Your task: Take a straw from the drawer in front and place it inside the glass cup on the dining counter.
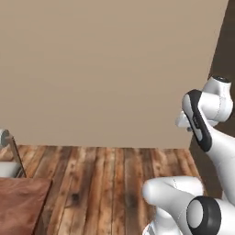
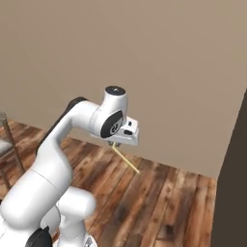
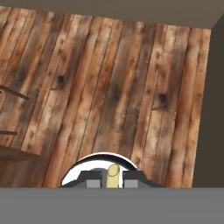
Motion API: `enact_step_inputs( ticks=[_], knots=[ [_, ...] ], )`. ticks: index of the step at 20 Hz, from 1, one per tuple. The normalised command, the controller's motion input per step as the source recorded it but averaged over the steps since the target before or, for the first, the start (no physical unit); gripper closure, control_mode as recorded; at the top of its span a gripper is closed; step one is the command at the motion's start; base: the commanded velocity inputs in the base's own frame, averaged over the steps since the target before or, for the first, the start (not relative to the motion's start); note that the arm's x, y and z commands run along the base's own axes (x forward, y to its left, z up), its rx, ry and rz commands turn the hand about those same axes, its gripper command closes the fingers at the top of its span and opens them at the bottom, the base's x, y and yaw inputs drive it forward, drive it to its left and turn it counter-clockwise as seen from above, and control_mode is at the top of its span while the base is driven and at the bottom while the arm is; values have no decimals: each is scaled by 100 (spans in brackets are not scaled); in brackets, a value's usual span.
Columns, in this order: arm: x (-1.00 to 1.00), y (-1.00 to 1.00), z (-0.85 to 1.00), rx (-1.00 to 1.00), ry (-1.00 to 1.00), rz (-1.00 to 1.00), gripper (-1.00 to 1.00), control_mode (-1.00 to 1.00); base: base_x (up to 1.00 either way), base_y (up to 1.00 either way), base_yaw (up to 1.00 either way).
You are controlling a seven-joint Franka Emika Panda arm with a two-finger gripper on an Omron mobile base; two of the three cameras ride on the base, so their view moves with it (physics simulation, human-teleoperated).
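My gripper [image 2: 115, 143] hangs high over the plank floor, pointing down, shut on a thin pale yellow straw [image 2: 127, 161]. The straw slants down and to the right from the fingers. In the hand view the straw's end [image 3: 113, 174] stands between the two dark fingertips [image 3: 93, 183], where the gripper [image 3: 113, 180] is shut on it. A corner of the reddish-brown dining counter [image 1: 20, 202] lies at the lower left of the left base view, well to the left of the arm. The drawer and the glass cup are out of view.
A plain beige wall [image 1: 110, 69] closes the far side. Brown floor planks [image 1: 110, 183] spread below the arm. A white-cushioned stool [image 1: 5, 153] on thin legs stands beside the counter corner, also seen as the stool [image 2: 4, 140]. A dark panel [image 2: 234, 193] rises at the right.
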Motion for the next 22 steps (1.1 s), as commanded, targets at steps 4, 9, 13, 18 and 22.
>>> enact_step_inputs(
  ticks=[4,9,13,18,22],
  knots=[
    [0,0,0,0,0,0,100,100,100,-33,54],
    [0,0,0,0,0,0,100,100,100,-32,56],
    [0,0,0,0,0,0,100,100,100,-29,60],
    [0,0,0,0,0,0,100,100,89,-21,67],
    [0,0,0,0,0,0,100,100,66,-7,75]
  ],
)
